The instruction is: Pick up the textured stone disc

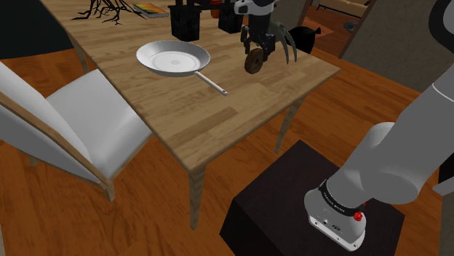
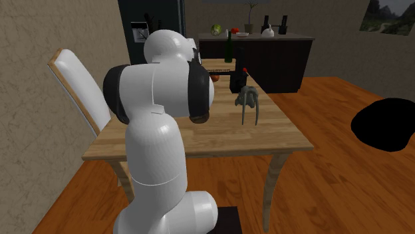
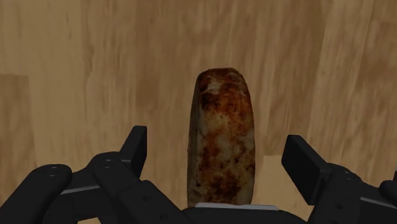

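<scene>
A mottled brown, rough-surfaced stone disc [image 1: 255, 62] stands on its edge on the wooden table [image 1: 182, 116], to the right of the pan in the shoulder view. My black gripper [image 1: 255, 48] hangs straight above it, reaching down over its top. In the wrist view the disc [image 3: 222, 146] shows edge-on between my fingers. The gripper [image 3: 221, 151] is open, and a gap of bare table shows on each side between the disc and the fingers [image 3: 136, 147]. In the second exterior view my own arm [image 2: 159, 100] covers the upper part of the disc.
A silver frying pan [image 1: 173, 58] lies beside the disc, its handle pointing toward the table's near edge. A grey claw-shaped object [image 1: 288, 44] [image 2: 247, 101] stands just behind the gripper. Dark containers [image 1: 183, 22] sit further back. A white chair [image 1: 65, 124] stands at the table's left.
</scene>
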Robot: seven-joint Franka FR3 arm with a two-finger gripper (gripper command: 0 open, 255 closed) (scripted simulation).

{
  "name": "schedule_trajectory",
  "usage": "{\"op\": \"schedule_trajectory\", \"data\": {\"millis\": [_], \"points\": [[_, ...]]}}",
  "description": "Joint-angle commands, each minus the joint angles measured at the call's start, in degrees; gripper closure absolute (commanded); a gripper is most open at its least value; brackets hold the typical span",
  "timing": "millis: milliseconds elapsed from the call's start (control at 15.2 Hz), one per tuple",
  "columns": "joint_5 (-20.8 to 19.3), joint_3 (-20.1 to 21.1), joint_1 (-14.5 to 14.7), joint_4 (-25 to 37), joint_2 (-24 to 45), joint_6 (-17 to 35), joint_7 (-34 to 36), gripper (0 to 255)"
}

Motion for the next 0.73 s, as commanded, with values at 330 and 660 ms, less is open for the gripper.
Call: {"op": "schedule_trajectory", "data": {"millis": [330, 660], "points": [[0.0, 0.0, 0.0, -0.3, 0.1, 0.4, 0.1, 255], [0.0, 0.0, 0.0, 0.5, 0.0, -0.5, -0.1, 255]]}}
